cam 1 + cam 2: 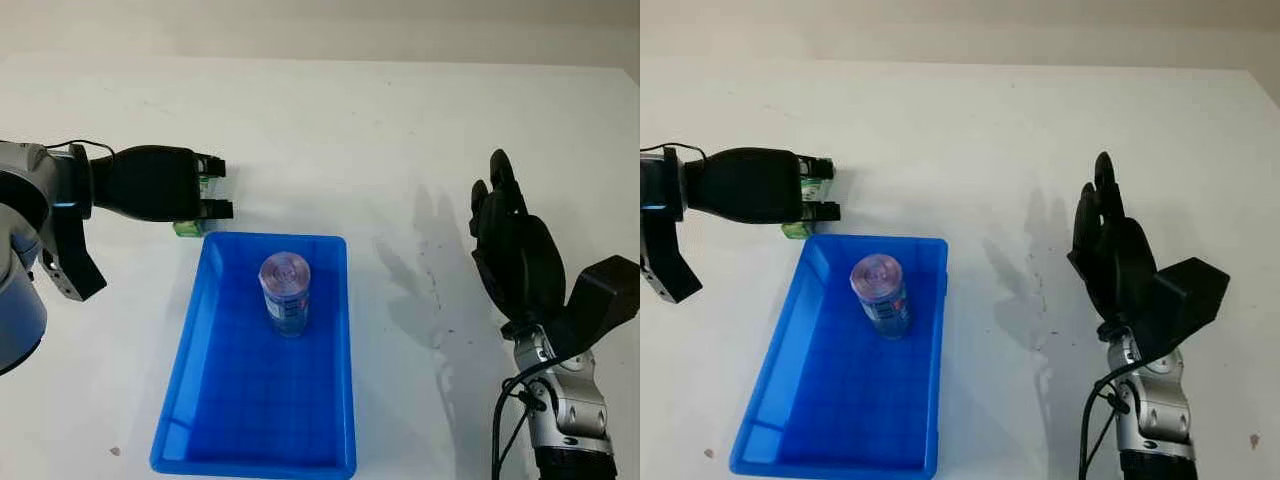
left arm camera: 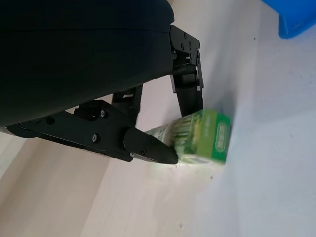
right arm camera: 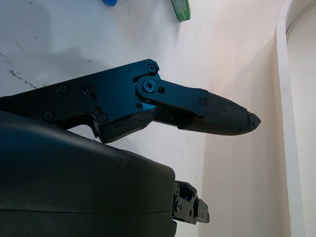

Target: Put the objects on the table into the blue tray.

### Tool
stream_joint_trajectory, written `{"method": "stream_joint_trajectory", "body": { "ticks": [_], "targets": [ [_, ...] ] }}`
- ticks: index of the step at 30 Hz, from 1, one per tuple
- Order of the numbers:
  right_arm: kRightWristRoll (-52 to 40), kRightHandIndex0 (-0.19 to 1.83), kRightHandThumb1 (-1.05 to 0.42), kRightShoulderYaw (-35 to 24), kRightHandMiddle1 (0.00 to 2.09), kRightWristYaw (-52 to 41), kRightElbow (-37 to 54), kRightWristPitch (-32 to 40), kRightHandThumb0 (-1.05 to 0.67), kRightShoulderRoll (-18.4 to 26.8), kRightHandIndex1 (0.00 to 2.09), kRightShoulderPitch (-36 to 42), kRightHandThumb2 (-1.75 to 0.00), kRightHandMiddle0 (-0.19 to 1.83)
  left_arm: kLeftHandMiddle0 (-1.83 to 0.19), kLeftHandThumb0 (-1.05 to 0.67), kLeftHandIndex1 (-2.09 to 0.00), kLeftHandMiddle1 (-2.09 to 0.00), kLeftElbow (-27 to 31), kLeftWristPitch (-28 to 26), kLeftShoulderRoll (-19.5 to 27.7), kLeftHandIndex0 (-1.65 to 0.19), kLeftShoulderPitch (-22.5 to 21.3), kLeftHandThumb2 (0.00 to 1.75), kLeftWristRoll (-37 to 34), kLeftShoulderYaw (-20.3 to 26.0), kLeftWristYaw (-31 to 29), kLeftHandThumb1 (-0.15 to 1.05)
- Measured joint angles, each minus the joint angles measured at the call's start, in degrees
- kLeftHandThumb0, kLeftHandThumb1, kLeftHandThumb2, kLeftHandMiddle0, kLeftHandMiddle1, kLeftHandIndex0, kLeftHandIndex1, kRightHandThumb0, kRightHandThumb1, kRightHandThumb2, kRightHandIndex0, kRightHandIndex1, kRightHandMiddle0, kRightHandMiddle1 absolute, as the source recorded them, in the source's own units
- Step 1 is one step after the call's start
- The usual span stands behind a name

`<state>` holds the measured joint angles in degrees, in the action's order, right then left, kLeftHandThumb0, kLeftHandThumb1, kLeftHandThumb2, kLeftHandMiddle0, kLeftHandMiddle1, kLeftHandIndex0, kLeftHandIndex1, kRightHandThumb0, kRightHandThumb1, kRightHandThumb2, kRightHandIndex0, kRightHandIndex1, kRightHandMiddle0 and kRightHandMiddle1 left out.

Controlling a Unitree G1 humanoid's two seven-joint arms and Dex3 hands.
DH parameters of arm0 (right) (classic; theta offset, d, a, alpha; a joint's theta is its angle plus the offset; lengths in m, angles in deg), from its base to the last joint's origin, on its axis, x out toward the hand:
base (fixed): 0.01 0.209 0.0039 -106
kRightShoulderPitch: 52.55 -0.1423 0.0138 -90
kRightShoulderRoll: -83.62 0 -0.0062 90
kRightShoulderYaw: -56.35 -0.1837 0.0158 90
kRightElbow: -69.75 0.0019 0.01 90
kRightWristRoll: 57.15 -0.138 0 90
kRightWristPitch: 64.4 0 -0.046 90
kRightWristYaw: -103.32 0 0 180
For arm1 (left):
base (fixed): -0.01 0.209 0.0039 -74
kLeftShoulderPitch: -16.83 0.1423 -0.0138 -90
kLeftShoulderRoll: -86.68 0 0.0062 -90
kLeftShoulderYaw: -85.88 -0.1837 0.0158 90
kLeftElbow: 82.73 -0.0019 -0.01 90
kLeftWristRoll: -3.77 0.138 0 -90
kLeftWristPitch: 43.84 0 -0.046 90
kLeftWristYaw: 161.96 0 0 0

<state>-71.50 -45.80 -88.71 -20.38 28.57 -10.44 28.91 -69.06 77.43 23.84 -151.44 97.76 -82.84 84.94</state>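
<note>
From the left eye view, the blue tray (image 1: 255, 400) sits on the white table (image 1: 400, 130), long side running away from the robot. Inside it, toward the far end, a can (image 1: 285, 292) stands upright with a purplish lid and a blue-and-white label; the print on it is too small to read. Just past the tray's far left corner the left hand (image 1: 205, 192) reaches in from the left, its black fingers closed around a small green box (image 1: 187, 227) that touches the table there. The right hand (image 1: 510, 245) is raised over the table well to the right of the tray, open, holding nothing.

The right eye view gives the same layout: green box (image 1: 795, 230) at the tray's (image 1: 780, 440) far left corner under the left hand (image 1: 818, 190), can (image 1: 880, 293) upright in the tray.

In the left wrist view, the fingers (image 2: 148, 148) pinch the green box (image 2: 202, 138) from both sides, and it rests on the table. Its end face carries a light green label patch with markings I cannot make out. A corner of the blue tray (image 2: 296, 17) peeks in nearby.

In the right wrist view, one finger (image 3: 217, 116) of the open right hand stretches out over bare table, and the green box (image 3: 180, 9) shows far off at the edge.
</note>
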Motion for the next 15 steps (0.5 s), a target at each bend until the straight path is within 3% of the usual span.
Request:
{"method": "stream_joint_trajectory", "body": {
  "ticks": [3,10,15],
  "targets": [
    [0.1,-0.19,-1.05,-0.1,0.0,0.0,0.0,0.0,-0.79,0.0,0.0,0.0,-0.66,-0.19,-0.83,-0.16,-2.09,-2.09,0.0,-0.4,0.0,-0.51,0.5,0.14,-1.0,0.5,-0.7,1.05],
    [-0.1,-0.19,-1.05,-0.2,0.0,-0.1,0.0,0.0,-0.79,0.0,0.0,0.0,-0.66,-0.19,-0.59,-0.11,-2.09,-2.09,0.0,-2.1,0.0,-0.25,0.6,0.16,-1.5,0.6,-3.3,1.04],
    [-0.1,-0.19,-1.05,-0.1,0.0,-0.6,0.0,-0.2,-0.79,0.0,0.0,0.1,-0.66,-0.19,-0.55,-0.1,-2.08,-2.09,0.0,-2.3,0.0,-0.25,0.6,0.09,-3.9,2.3,-4.0,1.04]
  ]
}}
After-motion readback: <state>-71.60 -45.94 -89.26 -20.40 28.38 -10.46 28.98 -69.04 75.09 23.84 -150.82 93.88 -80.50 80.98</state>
